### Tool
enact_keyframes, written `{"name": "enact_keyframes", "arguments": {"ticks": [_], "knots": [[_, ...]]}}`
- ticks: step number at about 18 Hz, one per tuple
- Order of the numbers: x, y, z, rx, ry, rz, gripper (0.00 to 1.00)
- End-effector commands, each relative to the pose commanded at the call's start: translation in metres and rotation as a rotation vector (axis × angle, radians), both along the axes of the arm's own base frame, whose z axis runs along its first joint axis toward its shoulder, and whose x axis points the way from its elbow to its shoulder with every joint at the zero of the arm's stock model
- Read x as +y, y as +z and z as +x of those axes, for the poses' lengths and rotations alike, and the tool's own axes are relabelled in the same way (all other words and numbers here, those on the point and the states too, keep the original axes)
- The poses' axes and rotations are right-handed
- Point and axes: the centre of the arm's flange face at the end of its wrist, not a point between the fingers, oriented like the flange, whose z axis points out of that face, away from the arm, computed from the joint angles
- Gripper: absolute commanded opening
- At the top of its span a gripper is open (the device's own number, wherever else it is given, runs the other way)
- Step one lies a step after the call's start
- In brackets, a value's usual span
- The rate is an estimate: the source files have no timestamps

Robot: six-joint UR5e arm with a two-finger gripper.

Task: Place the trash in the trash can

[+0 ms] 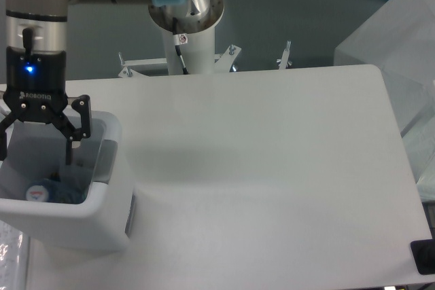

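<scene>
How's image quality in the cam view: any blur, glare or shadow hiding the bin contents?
Camera view: sharp overall, even lighting, no glare. Soft shadow on the table beside the trash can. Bottle inside reads dim but visible under the open gripper; wrapper not discernible.

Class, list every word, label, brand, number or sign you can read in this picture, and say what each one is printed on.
"ROBOTIQ": white letters on the black body of the gripper, just below its blue light.
Bottle in the trash can: a mark on its white cap, too blurred to read.
Small red-and-white sticker on the white arm base: too small to read.
</scene>
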Motion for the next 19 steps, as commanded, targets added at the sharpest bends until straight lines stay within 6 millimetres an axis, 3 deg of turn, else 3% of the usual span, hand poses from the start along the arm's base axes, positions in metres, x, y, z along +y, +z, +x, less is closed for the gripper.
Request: {"name": "enact_keyframes", "arguments": {"ticks": [5,8,13,16,19], "knots": [[-0.047,0.025,-0.119,0.07,0.166,0.021,1.0],[-0.069,0.024,-0.169,0.155,0.168,-0.022,1.0],[-0.102,0.014,-0.224,0.354,0.046,-0.187,1.0],[-0.118,-0.002,-0.243,0.412,-0.08,-0.354,1.0],[-0.128,-0.011,-0.254,0.429,-0.142,-0.416,1.0]]}}
